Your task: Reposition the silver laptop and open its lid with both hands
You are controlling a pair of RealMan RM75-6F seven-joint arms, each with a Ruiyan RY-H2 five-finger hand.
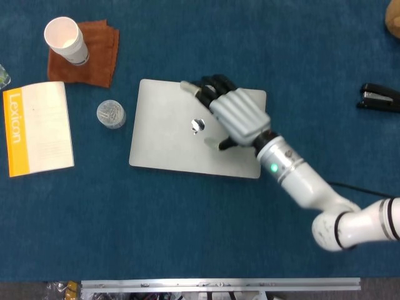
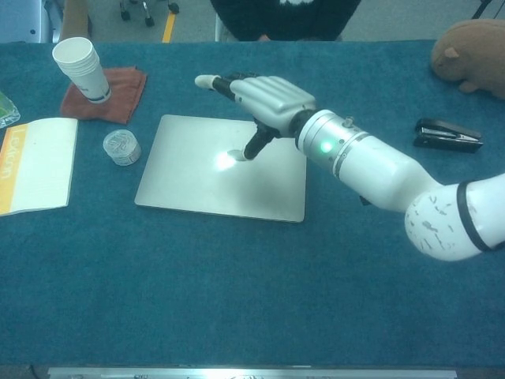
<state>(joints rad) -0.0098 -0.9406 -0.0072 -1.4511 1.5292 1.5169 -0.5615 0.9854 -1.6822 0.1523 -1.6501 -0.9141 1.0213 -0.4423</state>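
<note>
Hovering right hand (image 1: 234, 115) above flat, closed silver laptop (image 1: 169, 137).

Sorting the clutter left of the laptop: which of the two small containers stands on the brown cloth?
The white paper cup stands on the brown cloth; the clear jar sits on bare table.

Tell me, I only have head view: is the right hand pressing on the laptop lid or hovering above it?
Observer: Chest view shows the right hand above the silver laptop, palm clear of the lid. Only the thumb points down at it; I cannot tell if the tip touches.
Operator: Lid cracked open at all?
Observer: No. Seen from the chest, it lies flat and closed.
Operator: Brown thing at my top right edge?
Observer: A brown plush toy at the far right of the table, beyond the black stapler.
</note>
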